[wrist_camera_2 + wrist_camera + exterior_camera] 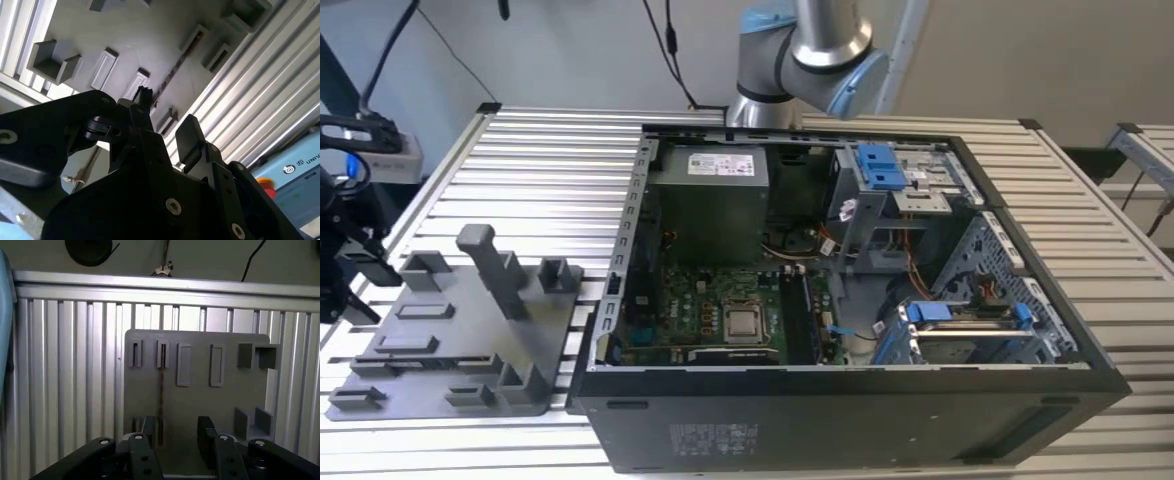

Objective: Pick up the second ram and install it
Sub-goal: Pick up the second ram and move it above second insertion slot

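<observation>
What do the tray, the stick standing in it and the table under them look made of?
Flat grey tray with upright posts: matte, uniform grey, looks like moulded or printed plastic. Thin dark memory stick, edge-on in a slot: probably circuit board, though the edge alone leaves that open. Ribbed silver table: bright sheen, likely extruded aluminium.

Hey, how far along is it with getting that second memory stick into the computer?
Nothing looks done yet: the memory stick stands on edge in its slot on the grey tray. In hand: the gripper hovers over the tray, jaws open, one either side of the stick, not gripping. Left: the lift itself and fitting the stick into the open computer case.
</observation>
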### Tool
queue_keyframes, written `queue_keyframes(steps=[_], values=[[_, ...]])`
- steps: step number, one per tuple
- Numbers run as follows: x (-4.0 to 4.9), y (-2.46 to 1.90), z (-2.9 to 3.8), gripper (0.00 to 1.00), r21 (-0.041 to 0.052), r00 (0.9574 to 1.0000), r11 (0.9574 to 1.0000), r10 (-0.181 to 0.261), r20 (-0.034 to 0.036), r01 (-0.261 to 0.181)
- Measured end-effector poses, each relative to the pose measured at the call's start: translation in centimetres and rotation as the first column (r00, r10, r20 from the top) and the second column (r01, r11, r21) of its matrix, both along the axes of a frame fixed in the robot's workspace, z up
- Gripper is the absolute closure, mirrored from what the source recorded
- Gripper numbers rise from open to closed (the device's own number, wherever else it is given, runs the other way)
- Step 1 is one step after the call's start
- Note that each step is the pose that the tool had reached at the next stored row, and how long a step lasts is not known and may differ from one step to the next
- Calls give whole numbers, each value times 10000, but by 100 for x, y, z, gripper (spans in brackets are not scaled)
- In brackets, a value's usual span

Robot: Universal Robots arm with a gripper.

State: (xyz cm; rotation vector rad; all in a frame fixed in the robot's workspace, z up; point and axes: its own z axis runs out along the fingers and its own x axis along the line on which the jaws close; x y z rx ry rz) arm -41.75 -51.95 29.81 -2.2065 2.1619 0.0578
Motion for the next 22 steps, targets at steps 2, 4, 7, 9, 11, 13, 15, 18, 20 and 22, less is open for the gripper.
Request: queue_keyframes(steps=[2,4,7,9,11,13,15,18,20,22], values=[[-5,0,-36,52,1,10000,10000,15,54,-15],[-14,0,-72,52,1,9999,10000,31,114,-31],[-27,-1,-127,52,4,9999,10000,46,139,-46],[-28,-1,-157,52,3,9999,10000,63,131,-64],[-29,0,-180,52,3,9999,9999,103,108,-103],[-30,1,-205,52,4,9998,9999,154,92,-154],[-31,0,-227,52,4,9998,9998,201,71,-201],[-36,0,-245,52,6,9996,9996,279,-13,-279],[-37,0,-261,52,8,9994,9994,340,-60,-340],[-37,0,-285,52,9,9992,9992,387,-93,-387]])
